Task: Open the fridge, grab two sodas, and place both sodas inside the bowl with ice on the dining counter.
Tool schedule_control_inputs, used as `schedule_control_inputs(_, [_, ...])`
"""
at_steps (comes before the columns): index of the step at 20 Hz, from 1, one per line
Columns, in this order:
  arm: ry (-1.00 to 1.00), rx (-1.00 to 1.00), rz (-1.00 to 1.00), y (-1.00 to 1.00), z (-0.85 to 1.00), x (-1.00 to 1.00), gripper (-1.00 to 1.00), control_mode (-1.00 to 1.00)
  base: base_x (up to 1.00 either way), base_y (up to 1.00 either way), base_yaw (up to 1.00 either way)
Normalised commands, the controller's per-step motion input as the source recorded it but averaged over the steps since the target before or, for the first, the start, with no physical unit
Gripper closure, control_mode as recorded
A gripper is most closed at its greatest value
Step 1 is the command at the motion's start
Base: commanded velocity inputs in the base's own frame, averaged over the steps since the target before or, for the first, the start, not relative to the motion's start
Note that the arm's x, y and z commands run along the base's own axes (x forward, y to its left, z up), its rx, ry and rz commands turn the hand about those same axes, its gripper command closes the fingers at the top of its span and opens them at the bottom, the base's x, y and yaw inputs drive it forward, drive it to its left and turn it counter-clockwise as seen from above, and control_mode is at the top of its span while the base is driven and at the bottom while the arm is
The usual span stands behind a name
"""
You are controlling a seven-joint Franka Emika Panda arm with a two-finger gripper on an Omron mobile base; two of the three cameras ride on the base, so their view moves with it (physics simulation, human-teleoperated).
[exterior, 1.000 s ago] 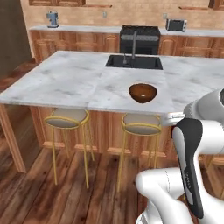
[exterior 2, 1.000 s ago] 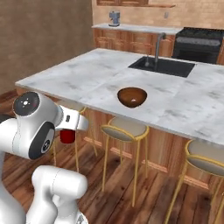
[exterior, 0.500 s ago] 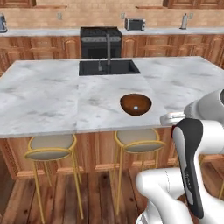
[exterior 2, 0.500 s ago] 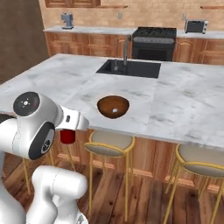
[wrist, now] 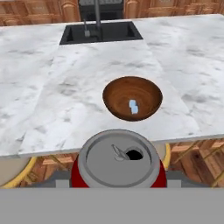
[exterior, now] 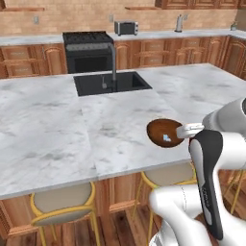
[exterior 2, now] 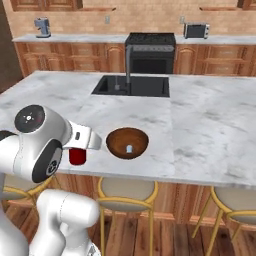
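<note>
Driving has swung my base round, so both views now face the worktop (exterior: 57,129) squarely. My end effector (exterior 2: 77,156) pinches the red soda can (wrist: 118,159), off the near edge, short of the bowl (wrist: 132,98) holding ice (wrist: 133,106).

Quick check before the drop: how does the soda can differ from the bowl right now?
The soda can is red with a grey metal top; the bowl is reddish-brown wood. The can is held in the hand, short of the dining counter; the bowl rests on it. The can has just a drinking hole on top; the bowl is open, holding ice. Both are round.
</note>
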Motion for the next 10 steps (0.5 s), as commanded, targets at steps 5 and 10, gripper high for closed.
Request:
schedule_control_inputs(5, [0.00,0.00,0.00,0.00,0.00,0.00,1.00,1.00,0.91,0.24,-0.16])
schedule_control_inputs(10, [0.18,0.00,-0.05,0.00,0.06,0.77,1.00,-1.00,0.19,0.02,-0.02])
